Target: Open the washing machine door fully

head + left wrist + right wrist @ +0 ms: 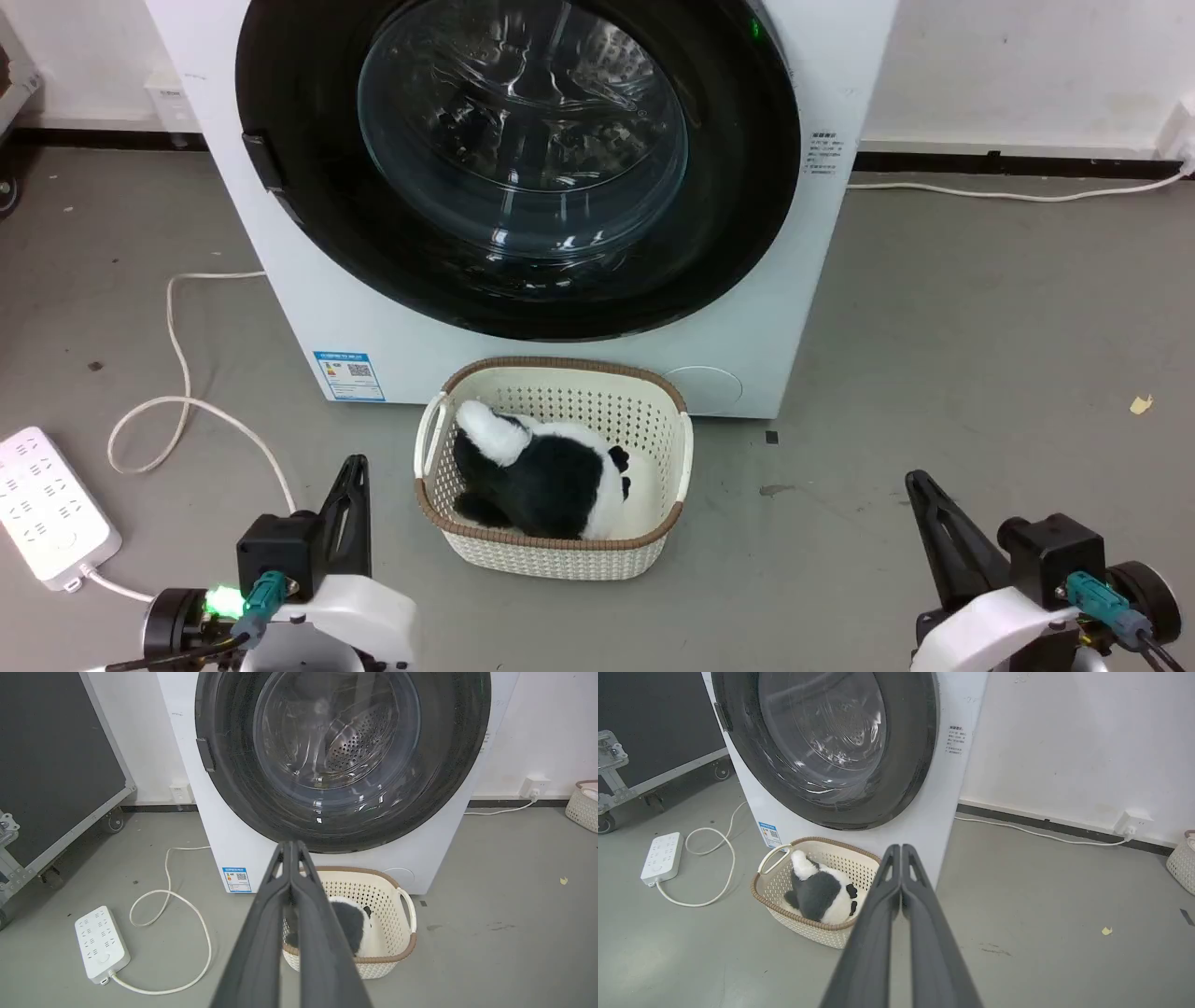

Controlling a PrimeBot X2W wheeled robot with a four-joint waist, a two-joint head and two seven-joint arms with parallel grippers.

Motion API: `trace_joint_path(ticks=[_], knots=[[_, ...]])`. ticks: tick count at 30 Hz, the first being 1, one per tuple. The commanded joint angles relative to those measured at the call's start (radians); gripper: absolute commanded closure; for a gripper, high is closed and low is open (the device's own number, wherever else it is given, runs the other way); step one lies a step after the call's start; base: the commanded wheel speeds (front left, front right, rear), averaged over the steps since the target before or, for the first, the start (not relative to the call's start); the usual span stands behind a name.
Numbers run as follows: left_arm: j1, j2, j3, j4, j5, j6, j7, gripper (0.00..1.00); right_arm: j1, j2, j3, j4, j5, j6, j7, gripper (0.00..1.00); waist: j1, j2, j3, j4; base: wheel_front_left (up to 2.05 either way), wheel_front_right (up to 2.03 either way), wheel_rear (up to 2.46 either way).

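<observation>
claws (290, 843) (901, 847) closed, panda (551, 481) in basket (560, 557)

Door (518, 159) up front: glossy black ring, slick with reflections, clear glass bowl in the middle. Washer (411, 355) body is a smooth white panel with a soft sheen. Through the glass, the drum (359, 742) is shiny perforated steel. Down low, the basket (560, 560): cream plastic lattice, brown woven-look rim. Inside it, a toy (551, 481), fluffy black-and-white plush. Floor (934, 327): grey, matt, scuffed in spots. Power strip (47, 499): smooth white plastic. Left gripper (290, 845) and right gripper (901, 848): matt dark grey, smooth.
</observation>
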Motion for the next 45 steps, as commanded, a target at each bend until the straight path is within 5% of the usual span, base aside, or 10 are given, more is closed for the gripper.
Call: trace_joint_path(ticks=[1,45], knots=[[0.014,0.002,0.001,-0.004,0.009,-0.005,0.000,1.00,-0.014,0.000,-0.001,-0.004,-0.008,-0.001,0.001,1.00,0.0000,0.0000,0.000,0.000,0.00,0.00,0.00],[0.014,0.002,0.001,-0.004,0.009,-0.005,0.000,1.00,-0.014,0.000,-0.001,-0.004,-0.008,-0.001,0.001,1.00,0.0000,0.0000,0.000,0.000,0.00,0.00,0.00]])
